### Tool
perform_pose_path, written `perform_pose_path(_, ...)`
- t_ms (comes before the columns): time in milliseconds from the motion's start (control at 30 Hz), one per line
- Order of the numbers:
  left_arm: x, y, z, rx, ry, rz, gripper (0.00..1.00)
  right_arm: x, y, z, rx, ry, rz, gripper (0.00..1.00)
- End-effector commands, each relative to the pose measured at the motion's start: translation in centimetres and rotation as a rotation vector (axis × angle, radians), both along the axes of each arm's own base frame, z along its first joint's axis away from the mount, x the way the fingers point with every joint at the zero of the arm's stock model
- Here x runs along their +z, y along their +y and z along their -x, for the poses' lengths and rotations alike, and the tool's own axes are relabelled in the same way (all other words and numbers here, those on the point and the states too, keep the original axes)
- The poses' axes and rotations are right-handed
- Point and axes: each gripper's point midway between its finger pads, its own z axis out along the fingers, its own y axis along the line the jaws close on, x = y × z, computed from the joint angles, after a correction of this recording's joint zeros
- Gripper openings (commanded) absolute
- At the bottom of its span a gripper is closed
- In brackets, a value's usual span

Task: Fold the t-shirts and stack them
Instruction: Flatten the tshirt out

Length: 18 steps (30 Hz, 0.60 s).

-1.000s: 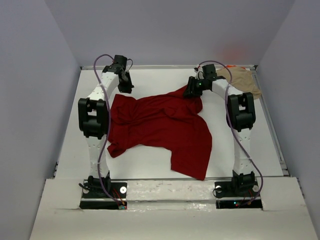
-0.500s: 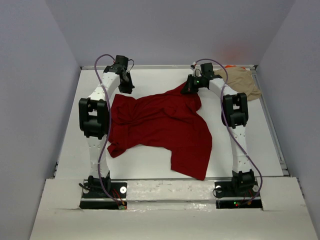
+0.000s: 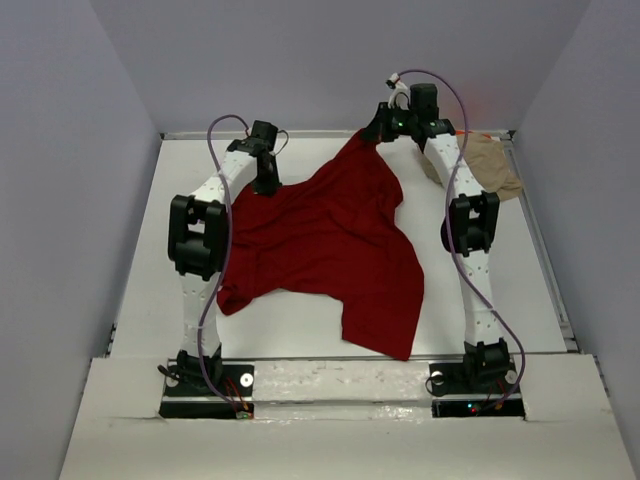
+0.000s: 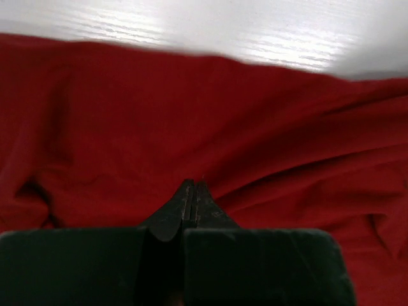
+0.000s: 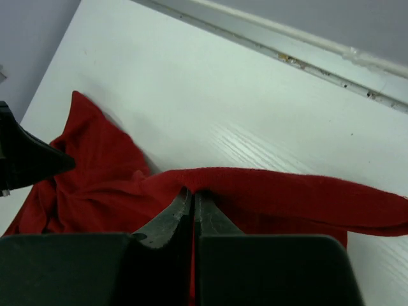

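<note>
A large dark red t-shirt (image 3: 330, 240) lies crumpled across the middle of the white table. My right gripper (image 3: 372, 135) is shut on its far edge and holds that corner up near the back wall; the right wrist view shows the hem (image 5: 287, 191) draped over the closed gripper (image 5: 193, 191). My left gripper (image 3: 268, 186) is shut, with its tips over the shirt's upper left part. In the left wrist view, folds of red cloth (image 4: 127, 127) run beneath the closed left gripper (image 4: 192, 185). A tan t-shirt (image 3: 490, 165) lies bunched at the back right, an orange sliver (image 3: 463, 133) behind it.
The table (image 3: 130, 300) is boxed in by grey walls on the left, right and back, with a raised rail (image 5: 331, 57) along the far edge. Both arm bases stand at the near edge. The shirt's lower flap (image 3: 385, 320) hangs toward the front.
My right gripper has shut on the shirt's far edge and risen toward the back wall, pulling the cloth up. My left gripper has moved slightly right.
</note>
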Motion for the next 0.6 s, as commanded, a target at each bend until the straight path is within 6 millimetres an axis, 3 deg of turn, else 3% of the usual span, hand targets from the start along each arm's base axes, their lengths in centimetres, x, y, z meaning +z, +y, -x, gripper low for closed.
perform_pose_path(0,0.9,0.0,-1.0,0.001,-0.036,0.018,0.00,-1.1,-0.2,-0.7,-0.036,0.038,-0.015,0.00)
perform_pose_path(100,1.0,-0.4,-1.1,-0.005,-0.035,0.036,0.00,-4.1,-0.3,-0.4,-0.044,0.114,-0.001,0.00)
perform_pose_path(300,1.2,0.5,-1.8,0.022,-0.040,0.006,0.00,-9.4,-1.4,0.4,-0.099,0.239,0.069,0.00)
perform_pose_path(400,0.3,0.6,-2.0,0.039,-0.018,0.006,0.00,-10.0,-2.4,0.2,-0.123,0.242,0.093,0.00)
perform_pose_path(567,-1.2,2.5,-2.1,0.110,0.014,-0.050,0.00,-8.4,-2.3,-0.3,-0.122,0.209,0.083,0.00)
